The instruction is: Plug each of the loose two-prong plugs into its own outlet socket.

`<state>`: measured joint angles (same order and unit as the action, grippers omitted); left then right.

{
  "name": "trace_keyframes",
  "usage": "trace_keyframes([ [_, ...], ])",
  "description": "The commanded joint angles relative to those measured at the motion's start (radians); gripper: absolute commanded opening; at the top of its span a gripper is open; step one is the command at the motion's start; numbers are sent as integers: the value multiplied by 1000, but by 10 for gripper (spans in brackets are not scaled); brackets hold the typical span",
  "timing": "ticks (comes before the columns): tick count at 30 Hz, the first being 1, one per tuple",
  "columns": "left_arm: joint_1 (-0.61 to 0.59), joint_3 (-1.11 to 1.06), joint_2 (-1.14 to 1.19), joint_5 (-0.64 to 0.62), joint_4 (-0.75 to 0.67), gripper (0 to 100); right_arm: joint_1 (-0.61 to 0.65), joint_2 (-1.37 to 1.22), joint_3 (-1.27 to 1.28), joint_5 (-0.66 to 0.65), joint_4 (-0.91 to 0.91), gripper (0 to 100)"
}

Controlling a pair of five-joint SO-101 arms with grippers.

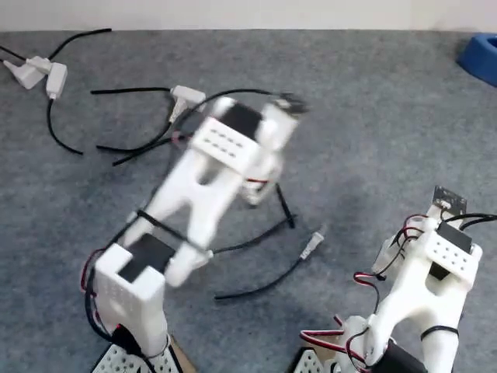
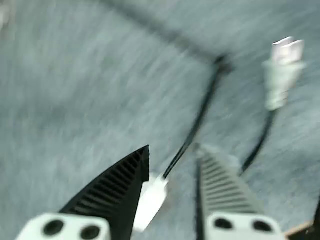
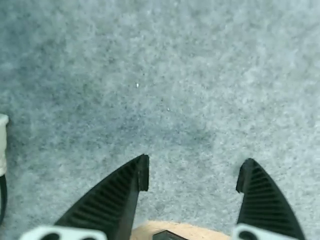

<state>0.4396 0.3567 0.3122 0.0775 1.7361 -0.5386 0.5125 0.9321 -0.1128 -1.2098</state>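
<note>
My left gripper (image 2: 172, 150) is open just above the grey carpet. A white outlet socket (image 2: 150, 200) on a black cable lies between its fingers, close to the black one. A white plug (image 2: 282, 70) lies farther off on its own cable. In the high view the left arm (image 1: 221, 151) stretches over the middle of the table and hides its gripper. One loose plug (image 1: 313, 245) lies right of it, and another white plug (image 1: 186, 96) behind it. Two white socket pieces (image 1: 39, 74) rest at the far left. My right gripper (image 3: 195, 162) hangs open over bare carpet.
Black cables (image 1: 256, 287) loop across the carpet around and under the left arm. A blue container (image 1: 481, 58) sits at the far right corner. A white piece (image 3: 2, 145) with a dark cable shows at the edge of the right wrist view.
</note>
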Motion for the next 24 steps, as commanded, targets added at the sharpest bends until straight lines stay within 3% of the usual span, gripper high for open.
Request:
trace_keyframes([
  [1, -47, -234, -31, 198, 25, 59, 91, 21, -31, -129, -10, 281],
  [7, -110, -438, -251, 253, -15, 83, 214, 19, -71, -80, -61, 281],
  [11, -193, -615, -392, 356, -34, 164, 255, 19, -96, -51, -61, 281],
  [14, -229, -774, -466, 431, -78, 146, 300, 19, -96, -49, -62, 281],
  [19, -326, -960, -521, 514, -212, 141, 352, 19, -88, -48, -62, 281],
  [24, -337, -997, -522, 562, -239, 162, 390, 19, -88, 38, -62, 281],
])
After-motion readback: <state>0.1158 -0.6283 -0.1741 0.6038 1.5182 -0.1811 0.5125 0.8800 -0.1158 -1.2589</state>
